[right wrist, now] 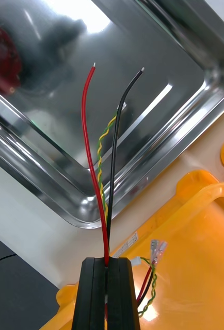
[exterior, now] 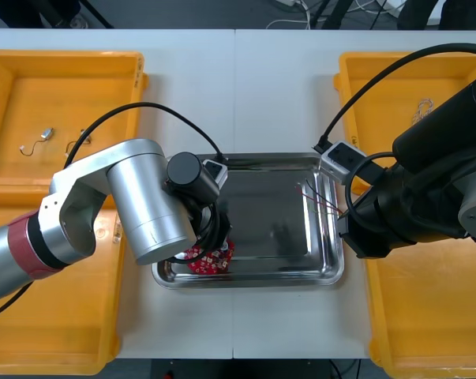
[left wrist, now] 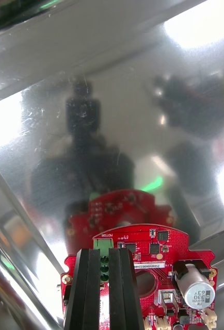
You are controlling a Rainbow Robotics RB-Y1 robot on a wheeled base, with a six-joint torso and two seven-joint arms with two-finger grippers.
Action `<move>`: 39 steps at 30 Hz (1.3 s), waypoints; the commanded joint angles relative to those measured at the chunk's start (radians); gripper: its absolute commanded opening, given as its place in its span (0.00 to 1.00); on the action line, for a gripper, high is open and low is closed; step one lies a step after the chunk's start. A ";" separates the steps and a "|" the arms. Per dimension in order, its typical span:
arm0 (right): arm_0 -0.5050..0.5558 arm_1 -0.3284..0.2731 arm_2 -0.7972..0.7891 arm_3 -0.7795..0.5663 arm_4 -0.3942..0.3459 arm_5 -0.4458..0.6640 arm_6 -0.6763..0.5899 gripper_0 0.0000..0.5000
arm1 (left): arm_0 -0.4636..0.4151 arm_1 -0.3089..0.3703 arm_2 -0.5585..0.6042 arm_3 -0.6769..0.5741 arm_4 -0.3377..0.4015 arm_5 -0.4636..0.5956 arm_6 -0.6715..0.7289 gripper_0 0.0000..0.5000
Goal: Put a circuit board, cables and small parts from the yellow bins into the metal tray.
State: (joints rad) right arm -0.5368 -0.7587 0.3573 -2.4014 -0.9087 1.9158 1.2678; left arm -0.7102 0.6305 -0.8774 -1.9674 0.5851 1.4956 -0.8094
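metal tray (exterior: 261,213) set mid-table between left bins (exterior: 32,95) and right bins (exterior: 427,316) | circuit board (exterior: 210,259) held by left gripper (left wrist: 104,252) at tray's near-left corner | cables (right wrist: 95,175) held by right gripper (right wrist: 108,260) at tray's right rim, ends extended over tray | small metal parts (exterior: 44,138) seen in far-left bin

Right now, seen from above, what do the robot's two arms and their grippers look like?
The left arm is built of fat silver cylinders with a dark red band, a round black joint cap and a black cable looping over it. The right arm is bulky and black, with a small silver box and another black cable. The left gripper and right gripper have flat, black fingers.
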 commanded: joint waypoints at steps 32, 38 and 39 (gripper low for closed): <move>-0.034 -0.001 -0.040 0.024 0.048 0.004 0.031 0.00 | -0.045 0.009 -0.040 0.035 -0.016 -0.064 0.070 0.74; -0.034 -0.001 -0.040 0.024 0.048 0.004 0.031 0.00 | -0.046 0.009 -0.040 0.035 -0.010 -0.064 0.072 0.96; -0.034 0.001 -0.040 0.024 0.048 0.004 0.031 0.00 | -0.045 0.009 -0.040 0.035 -0.005 -0.064 0.072 1.00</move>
State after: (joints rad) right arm -0.5373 -0.7587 0.3482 -2.3699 -0.8691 1.9158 1.2678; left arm -0.7102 0.6307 -0.9025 -1.9252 0.5752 1.4429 -0.8094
